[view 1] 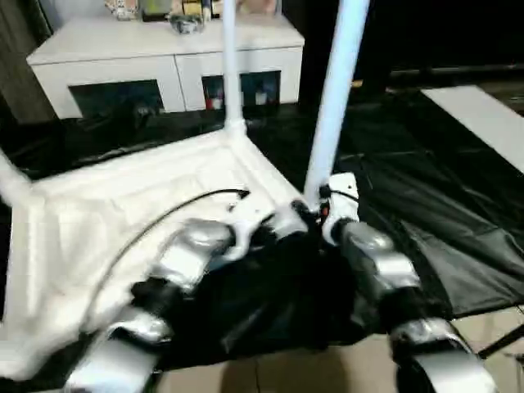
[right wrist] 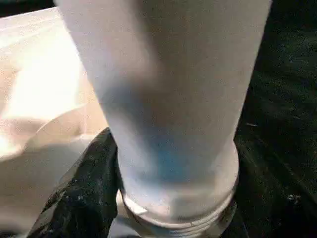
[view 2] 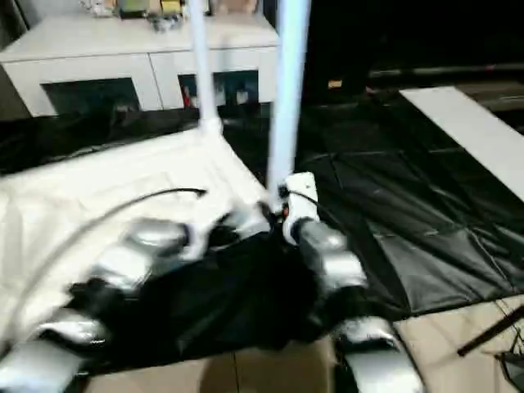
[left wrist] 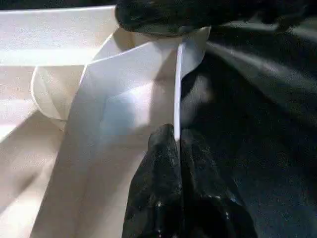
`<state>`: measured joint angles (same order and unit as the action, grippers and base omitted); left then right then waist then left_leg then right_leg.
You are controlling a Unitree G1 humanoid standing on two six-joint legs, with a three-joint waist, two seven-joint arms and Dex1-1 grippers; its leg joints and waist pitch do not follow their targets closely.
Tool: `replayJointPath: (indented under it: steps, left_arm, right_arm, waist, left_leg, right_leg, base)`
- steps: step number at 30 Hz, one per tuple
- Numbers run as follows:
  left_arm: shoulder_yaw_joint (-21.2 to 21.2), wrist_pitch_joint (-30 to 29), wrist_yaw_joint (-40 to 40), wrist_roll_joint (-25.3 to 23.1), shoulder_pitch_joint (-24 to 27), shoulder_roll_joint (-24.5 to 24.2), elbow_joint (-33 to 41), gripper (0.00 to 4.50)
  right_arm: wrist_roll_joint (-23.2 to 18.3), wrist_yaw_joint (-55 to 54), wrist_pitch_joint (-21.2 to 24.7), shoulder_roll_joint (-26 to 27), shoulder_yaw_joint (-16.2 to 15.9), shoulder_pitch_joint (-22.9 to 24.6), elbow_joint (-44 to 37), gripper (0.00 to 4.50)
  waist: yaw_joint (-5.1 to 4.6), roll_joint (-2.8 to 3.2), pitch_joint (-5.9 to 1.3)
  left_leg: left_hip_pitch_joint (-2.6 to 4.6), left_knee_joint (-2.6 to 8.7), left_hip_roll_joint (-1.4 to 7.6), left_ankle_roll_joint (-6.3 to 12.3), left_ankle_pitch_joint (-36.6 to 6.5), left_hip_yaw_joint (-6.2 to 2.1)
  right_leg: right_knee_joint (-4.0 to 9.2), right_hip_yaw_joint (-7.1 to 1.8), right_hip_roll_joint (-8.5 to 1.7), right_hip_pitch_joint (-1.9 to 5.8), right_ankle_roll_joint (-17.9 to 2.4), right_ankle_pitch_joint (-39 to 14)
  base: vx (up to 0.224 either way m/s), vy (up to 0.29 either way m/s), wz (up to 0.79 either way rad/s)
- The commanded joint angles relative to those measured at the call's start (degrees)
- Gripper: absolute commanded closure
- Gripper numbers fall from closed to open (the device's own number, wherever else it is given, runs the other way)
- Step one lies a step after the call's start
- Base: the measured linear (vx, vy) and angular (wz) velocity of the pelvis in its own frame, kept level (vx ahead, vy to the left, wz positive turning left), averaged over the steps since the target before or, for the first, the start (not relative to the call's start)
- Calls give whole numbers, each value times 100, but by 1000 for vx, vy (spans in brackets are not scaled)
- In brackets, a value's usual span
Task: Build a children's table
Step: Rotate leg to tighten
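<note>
The white tabletop (view 1: 123, 205) lies upside down on a black sheet. One white leg (view 1: 230, 65) stands upright in its far corner socket. A second leg (view 1: 337, 98) stands at the near right corner, and my right gripper (view 1: 315, 214) is shut around its base. In the right wrist view this leg (right wrist: 163, 99) has a threaded end just above the socket, with a black finger (right wrist: 84, 198) on each side of it. My left gripper (view 1: 262, 221) is right next to it, shut on the tabletop's thin side rim (left wrist: 177, 89). A third leg (view 1: 12, 184) shows at the left edge.
A white cabinet (view 1: 164, 57) with dark glass doors stands behind the tabletop. A flat white board (view 1: 483, 115) lies on the black sheet (view 1: 426, 213) at the right. Tiled floor (view 1: 327, 368) shows at the near edge.
</note>
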<state>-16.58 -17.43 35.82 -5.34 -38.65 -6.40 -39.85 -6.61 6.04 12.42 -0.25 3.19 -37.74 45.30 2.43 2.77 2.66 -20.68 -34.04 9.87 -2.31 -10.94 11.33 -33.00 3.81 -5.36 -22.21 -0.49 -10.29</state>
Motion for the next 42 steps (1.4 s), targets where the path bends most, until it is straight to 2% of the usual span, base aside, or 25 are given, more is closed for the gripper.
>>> replayJointPath:
  steps: [1,5,7,8,9,11,12,14,16,17,19,21,22,23,24,26,27,28,30,32,34,35,37,39,42]
  left_arm:
    - [349,79,-1088,-149,-151,33,-429,450]
    - [348,257,-1106,-187,-258,74,-650,450]
    - [249,438,-861,-209,-228,-46,-621,450]
    - [211,536,-762,-210,-222,-90,-636,450]
    - [46,860,-277,-236,-142,-271,-572,450]
    - [37,826,-150,-214,-99,-325,-514,450]
    - [39,786,-85,-198,-72,-354,-475,450]
    - [-18,892,421,-109,53,-514,-294,450]
    - [-172,1178,1159,-4,233,-745,-12,450]
    - [-177,1188,1181,0,239,-751,-4,450]
    - [-360,1300,2015,181,465,-1049,372,450]
    - [-509,1252,2621,326,621,-1328,673,450]
    - [-532,1264,2711,347,641,-1365,714,450]
    - [-554,1191,2896,421,684,-1440,842,450]
    - [-556,1145,3026,466,714,-1483,930,450]
    - [-573,984,3440,633,785,-1606,1195,450]
    - [-583,909,3634,699,812,-1675,1325,450]
    - [-565,876,3751,733,828,-1734,1421,450]
    - [-549,901,3759,736,817,-1758,1426,450]
    - [-527,948,3752,727,776,-1785,1363,450]
    - [-522,947,3749,725,770,-1787,1348,450]
    - [-521,940,3747,719,767,-1790,1344,450]
    - [-512,874,3743,714,794,-1814,1426,450]
    - [-500,835,3769,719,812,-1820,1472,450]
    - [-491,826,3776,712,822,-1819,1486,450]
  right_arm:
    - [-153,-264,50,363,-24,132,466,178]
    - [7,-229,-305,528,-35,-112,641,178]
    - [5,86,-455,505,-106,-142,543,122]
    - [40,137,-529,478,-130,-160,545,108]
    - [128,296,-696,323,-208,-170,468,108]
    - [139,394,-728,253,-231,-159,401,86]
    - [144,457,-745,209,-246,-152,360,76]
    - [198,855,-797,-35,-355,-120,229,66]
    - [193,1450,-706,-347,-510,-9,-74,42]
    - [192,1466,-702,-355,-514,-5,-83,32]
    - [118,2397,-569,-798,-725,239,-621,32]
    - [115,3334,-599,-1295,-983,494,-1074,32]
    - [121,3449,-619,-1359,-1021,526,-1124,32]
    - [99,3791,-618,-1524,-1124,615,-1269,32]
    - [65,4109,-615,-1672,-1218,695,-1402,32]
    - [-37,4660,-530,-1919,-1378,830,-1654,32]
    - [-109,4960,-450,-2040,-1470,900,-1813,32]
    - [-196,5285,-311,-2165,-1556,976,-2016,32]
    - [-244,5466,-221,-2230,-1592,1009,-2122,32]
    - [-214,5667,-216,-2303,-1656,1012,-2158,32]
    - [-197,5671,-230,-2295,-1657,997,-2121,32]
    - [-193,5684,-238,-2291,-1663,983,-2091,32]
    - [-204,5727,-202,-2298,-1688,951,-2058,47]
    - [-190,5769,-168,-2324,-1714,955,-2075,58]
    - [-151,5806,-161,-2342,-1736,959,-2061,86]
  waist:
    - [-61,-9,-264]
    - [-105,3,-253]
    - [-94,-16,-269]
    - [-73,-31,-297]
    - [-66,-36,-307]
    - [-117,-47,-306]
    - [-129,-25,-324]
    - [-84,-63,-328]
    - [-30,-60,-314]
    - [-24,-59,-317]
    - [23,-43,-330]
    - [131,-47,-332]
    - [154,-22,-372]
    - [160,13,-389]
    - [201,-2,-418]
    - [237,-5,-429]
    - [263,-9,-437]
    - [289,-2,-442]
    - [300,-8,-434]
    - [315,-4,-431]
    - [314,4,-382]
    - [301,-2,-363]
    - [285,-13,-353]
    - [264,-21,-346]
    - [258,-34,-363]
  left_leg:
    - [249,516,263,-303,-2913,-250]
    - [241,569,264,-253,-3259,-289]
    - [189,594,271,-208,-3128,-290]
    - [149,595,277,-162,-2883,-281]
    - [105,588,273,-100,-2708,-272]
    - [-28,619,278,-55,-2496,-304]
    - [-88,628,292,-48,-2251,-313]
    - [13,557,279,37,-2094,-226]
    - [29,536,294,162,-2039,-217]
    - [30,535,310,178,-1966,-199]
    - [52,523,315,186,-1866,-177]
    - [88,482,347,252,-1687,-114]
    - [52,466,353,283,-1422,-110]
    - [33,455,351,310,-1198,-112]
    - [42,407,353,403,-831,-97]
    - [11,362,334,573,-520,-84]
    - [10,342,333,620,-416,-90]
    - [10,315,336,782,-295,-87]
    - [-2,298,334,813,-366,-84]
    - [-6,308,348,753,-475,-100]
    - [8,352,362,562,-898,-101]
    - [17,380,362,401,-1187,-110]
    - [34,409,363,236,-1383,-119]
    - [38,420,361,160,-1468,-122]
    - [7,404,350,202,-1261,-125]
  right_leg:
    - [592,-144,-326,-19,-590,-3124]
    - [636,-88,-334,17,-470,-3129]
    - [609,-119,-356,56,-493,-2962]
    - [574,-153,-378,75,-564,-2766]
    - [555,-177,-398,80,-625,-2608]
    - [496,-165,-407,186,-654,-2448]
    - [445,-157,-402,227,-703,-2164]
    - [465,-202,-406,129,-941,-1909]
    - [494,-210,-426,134,-983,-2158]
    - [491,-225,-415,107,-958,-2229]
    - [463,-236,-392,104,-1007,-2006]
    - [387,-257,-344,66,-1156,-1549]
    - [295,-249,-343,118,-1286,-1144]
    - [256,-245,-335,132,-1353,-847]
    - [181,-230,-312,150,-1494,-229]
    - [106,-228,-307,180,-1656,356]
    - [83,-227,-313,179,-1679,473]
    - [66,-225,-309,172,-1749,653]
    - [70,-231,-315,153,-1745,477]
    - [86,-220,-316,154,-1693,167]
    - [154,-222,-314,126,-1616,-435]
    - [194,-229,-323,127,-1526,-836]
    - [234,-239,-331,120,-1402,-1212]
    - [247,-251,-330,115,-1346,-1332]
    - [231,-254,-340,136,-1320,-1179]
  base:
    - [0,0,0]
    - [0,0,0]
    - [0,0,0]
    - [0,0,0]
    - [0,0,0]
    - [-3,3,-10]
    - [3,-3,-22]
    - [1,-2,-11]
    - [0,0,0]
    - [0,0,0]
    - [0,0,0]
    - [71,-44,9]
    - [78,-42,11]
    - [80,-32,5]
    - [78,-16,-1]
    - [72,-8,-1]
    - [54,6,2]
    - [54,6,2]
    - [0,0,0]
    - [0,0,0]
    - [0,0,0]
    - [0,0,0]
    - [0,0,0]
    - [0,0,0]
    - [0,0,0]
